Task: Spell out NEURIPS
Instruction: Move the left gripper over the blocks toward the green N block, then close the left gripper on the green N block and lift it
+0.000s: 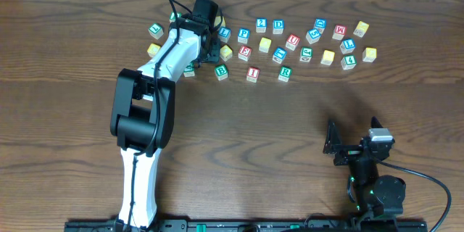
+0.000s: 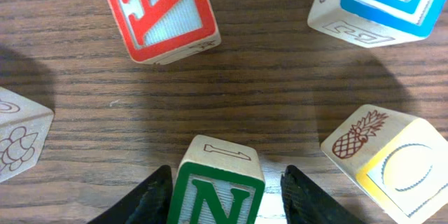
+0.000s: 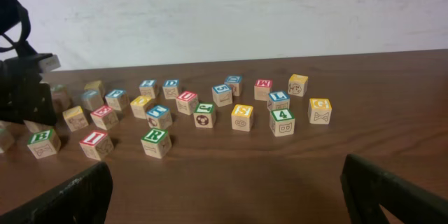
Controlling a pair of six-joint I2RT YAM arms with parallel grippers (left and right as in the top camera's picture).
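Wood N (image 2: pixel 217 197) looks light and stiff; I'd pinch its flat sides. Left tool (image 2: pixel 225 176) straddles it, seemingly not touching; right tool (image 3: pixel 227 185) wide.

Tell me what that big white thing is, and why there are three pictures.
It's a robot arm, one of two at a wooden table. One picture looks down from above; the others come from a camera on each wrist. Wooden letter blocks lie on the table. The left gripper has a black finger on each side of the green N block, not squeezing it yet. The right gripper is wide open and holds nothing.
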